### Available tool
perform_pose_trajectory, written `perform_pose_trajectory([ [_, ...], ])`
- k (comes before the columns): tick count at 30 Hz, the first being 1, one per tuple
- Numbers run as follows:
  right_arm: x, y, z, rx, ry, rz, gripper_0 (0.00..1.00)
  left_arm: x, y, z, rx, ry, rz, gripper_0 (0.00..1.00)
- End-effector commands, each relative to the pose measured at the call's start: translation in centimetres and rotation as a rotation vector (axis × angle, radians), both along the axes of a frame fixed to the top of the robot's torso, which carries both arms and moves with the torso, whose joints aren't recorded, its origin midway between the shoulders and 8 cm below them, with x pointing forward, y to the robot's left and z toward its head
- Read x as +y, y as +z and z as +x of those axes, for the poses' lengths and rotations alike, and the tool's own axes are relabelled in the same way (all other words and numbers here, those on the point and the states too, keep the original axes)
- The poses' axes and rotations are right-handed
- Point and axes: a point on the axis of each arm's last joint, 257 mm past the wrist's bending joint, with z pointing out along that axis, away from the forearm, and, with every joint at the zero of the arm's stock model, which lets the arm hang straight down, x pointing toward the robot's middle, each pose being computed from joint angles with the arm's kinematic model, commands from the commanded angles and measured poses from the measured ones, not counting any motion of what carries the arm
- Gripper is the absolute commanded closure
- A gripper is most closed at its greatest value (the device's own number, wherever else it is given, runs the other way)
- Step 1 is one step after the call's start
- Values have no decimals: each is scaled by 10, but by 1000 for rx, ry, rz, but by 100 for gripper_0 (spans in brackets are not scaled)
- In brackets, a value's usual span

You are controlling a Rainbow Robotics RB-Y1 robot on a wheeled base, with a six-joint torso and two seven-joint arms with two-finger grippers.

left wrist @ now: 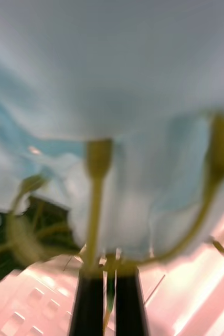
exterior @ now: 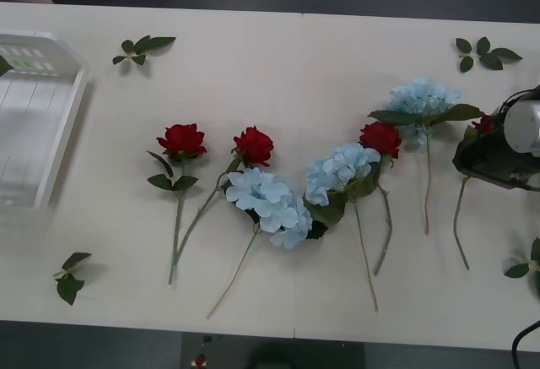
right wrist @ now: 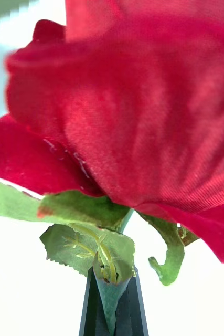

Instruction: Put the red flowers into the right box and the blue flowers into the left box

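Three red flowers (exterior: 181, 139) (exterior: 254, 144) (exterior: 381, 138) lie on the table among three blue flowers (exterior: 270, 204) (exterior: 342, 170) (exterior: 422, 99). At the table's right edge, my right gripper (right wrist: 113, 283) is shut on the stem just below a red flower's bloom (right wrist: 132, 105); in the front view that bloom (exterior: 483, 124) peeks out beside the arm (exterior: 498, 158), with its stem hanging down. My left gripper (left wrist: 108, 273) is shut on the stem of a blue flower (left wrist: 112, 79), with the left box's ribbed floor (left wrist: 28, 310) below it. The left box (exterior: 72, 116) sits at the table's far left. The right box is out of view.
Loose green leaf sprigs lie at the back left (exterior: 143, 48), back right (exterior: 485, 52), front left (exterior: 69, 278) and right edge (exterior: 523, 268). The table's near edge runs along the bottom of the front view.
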Motion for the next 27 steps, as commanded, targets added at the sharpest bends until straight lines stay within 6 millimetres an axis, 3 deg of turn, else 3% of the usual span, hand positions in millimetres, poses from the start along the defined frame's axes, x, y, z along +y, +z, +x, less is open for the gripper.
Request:
perform_pose_trajectory([
  [1,-43,75,20,-119,-1,-107,100,10,26,6,-27,-32,57,36],
  [2,-47,79,20,-124,-8,-112,100,10,26,6,-26,-33,58,28],
  [3,-61,91,19,-136,-24,-128,100,9,27,7,-29,-38,62,13],
  [5,-79,108,17,-155,-45,-148,100,8,28,8,-32,-44,66,0],
  [12,-158,174,4,-207,-122,-277,100,-6,34,15,-41,-89,66,0],
  [16,-201,201,4,-218,-134,-351,100,-33,40,18,-32,-144,41,0],
  [23,-262,214,23,-230,-135,-363,100,-100,42,17,-34,-291,-19,0],
  [27,-289,205,25,-208,-139,-393,100,-135,30,5,-45,-384,-29,0],
])
